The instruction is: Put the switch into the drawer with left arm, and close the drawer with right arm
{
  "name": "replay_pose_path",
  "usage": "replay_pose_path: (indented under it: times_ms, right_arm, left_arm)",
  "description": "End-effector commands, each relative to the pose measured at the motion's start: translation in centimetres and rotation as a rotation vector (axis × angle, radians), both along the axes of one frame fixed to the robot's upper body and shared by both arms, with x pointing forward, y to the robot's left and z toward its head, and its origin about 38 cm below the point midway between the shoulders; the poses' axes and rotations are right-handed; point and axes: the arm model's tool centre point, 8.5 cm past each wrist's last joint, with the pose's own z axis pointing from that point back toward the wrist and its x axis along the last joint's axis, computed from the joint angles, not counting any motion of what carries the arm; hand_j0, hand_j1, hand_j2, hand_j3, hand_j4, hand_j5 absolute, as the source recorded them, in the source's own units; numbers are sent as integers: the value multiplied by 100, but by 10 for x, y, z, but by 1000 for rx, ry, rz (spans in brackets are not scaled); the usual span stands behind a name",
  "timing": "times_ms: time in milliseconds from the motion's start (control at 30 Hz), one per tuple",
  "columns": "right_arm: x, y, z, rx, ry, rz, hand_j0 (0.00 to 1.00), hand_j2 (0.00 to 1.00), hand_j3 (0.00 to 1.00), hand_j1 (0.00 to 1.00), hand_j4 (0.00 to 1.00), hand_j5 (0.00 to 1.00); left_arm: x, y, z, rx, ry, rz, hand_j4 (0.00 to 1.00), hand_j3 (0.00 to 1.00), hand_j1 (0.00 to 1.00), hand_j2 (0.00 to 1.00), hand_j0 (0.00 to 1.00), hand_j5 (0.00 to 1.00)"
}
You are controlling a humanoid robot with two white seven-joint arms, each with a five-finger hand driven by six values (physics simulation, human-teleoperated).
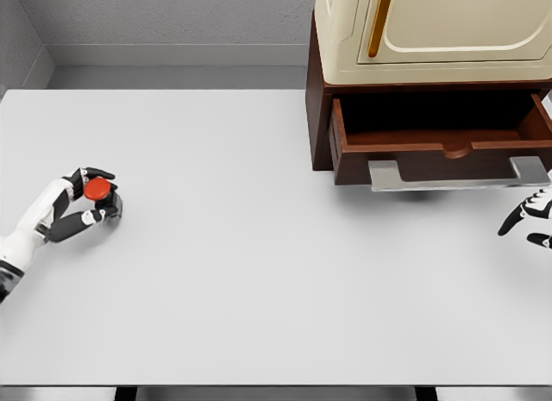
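Head view, the only one you've got: your left hand (82, 207) sits at the left edge of the frame, about mid-height, low on the white desk (259, 272). Its fingers are curled around the switch (97, 189), a small thing with a round red top, so that hand is holding it. The black fingertips wrap it from above and below.

Over in the upper right, the dark wood drawer (440, 142) is pulled open toward you, with its grey handle (457, 175) sticking out along the front. From here the inside looks dark. A cream-colored appliance (431, 30) sits on top of the cabinet.

Your right hand (530, 220) just pokes in at the right edge, below the handle and apart from it, fingers loosely spread and holding nothing.

Switch and drawer are well apart.
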Motion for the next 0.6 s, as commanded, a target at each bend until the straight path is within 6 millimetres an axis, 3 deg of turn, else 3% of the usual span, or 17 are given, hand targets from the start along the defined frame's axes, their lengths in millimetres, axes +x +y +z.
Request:
replay_pose_path:
  times_ms: [0, 567]
  right_arm:
    - [0, 0, 1, 6, 1, -2, 56, 56, 56, 56, 56, 56]
    - [0, 0, 1, 6, 1, -2, 56, 56, 56, 56, 56, 56]
  left_arm:
    - [0, -3, 2, -9, -6, -7, 41, 41, 41, 41, 41, 41]
    - [17, -50, 40, -77, -105, -95, 39, 39, 39, 39, 39, 39]
